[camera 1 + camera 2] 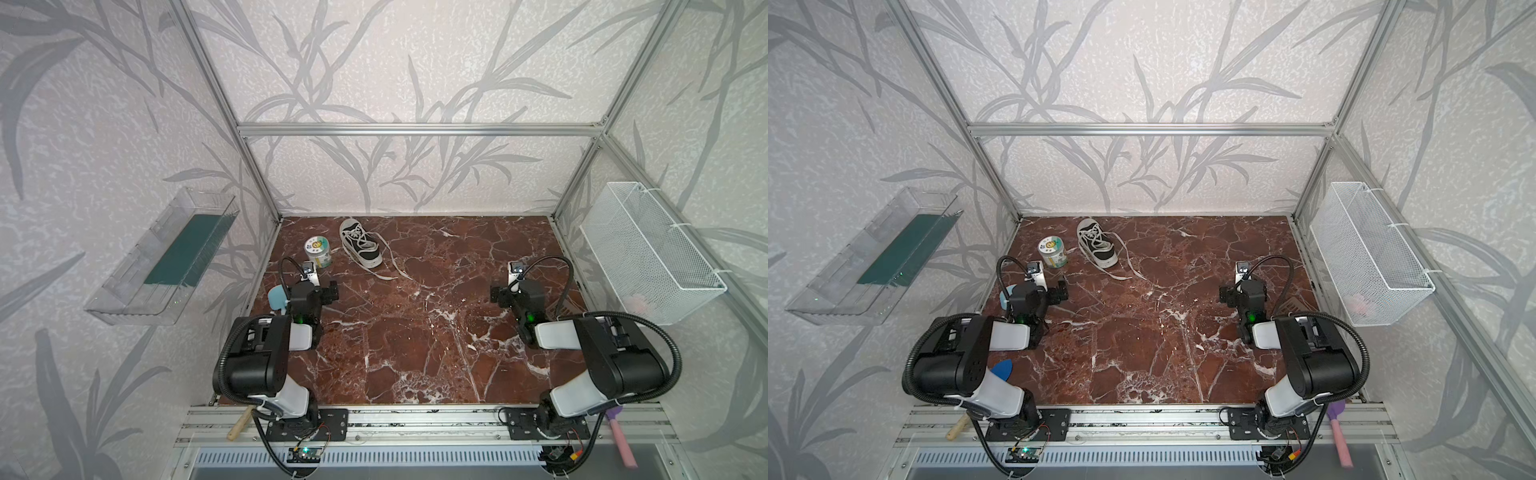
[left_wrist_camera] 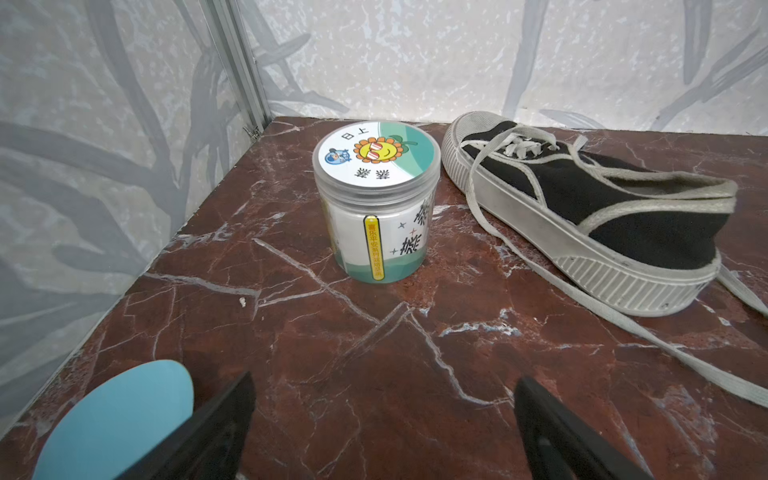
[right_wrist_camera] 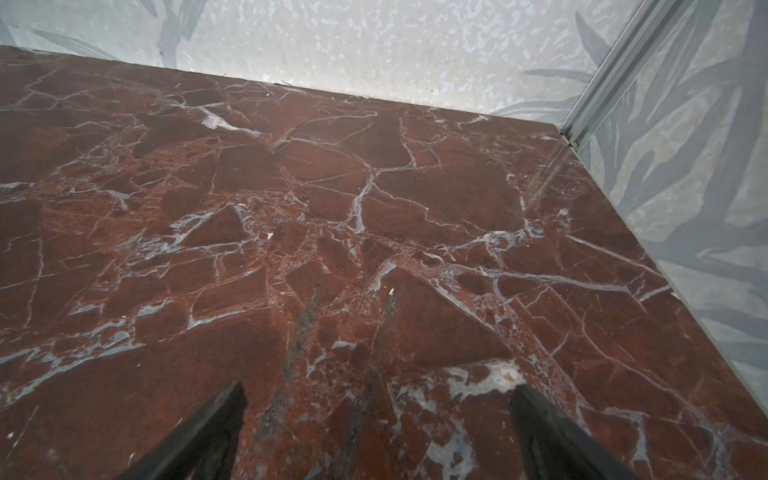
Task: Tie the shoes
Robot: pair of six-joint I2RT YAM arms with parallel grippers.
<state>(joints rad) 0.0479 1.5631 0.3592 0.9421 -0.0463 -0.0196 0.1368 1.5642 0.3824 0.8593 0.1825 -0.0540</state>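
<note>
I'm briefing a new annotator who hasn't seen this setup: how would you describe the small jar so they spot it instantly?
Start at the red marble tabletop and go towards its far left corner. There a small clear jar stands upright just left of the black sneaker. Its round white-and-green lid with a cartoon sunflower sets it apart.

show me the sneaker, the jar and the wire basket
sneaker (image 2: 640, 237), left wrist view, black canvas side
jar (image 2: 376, 160), left wrist view, printed lid
wire basket (image 1: 648, 257), in a top view, mesh side wall
</note>
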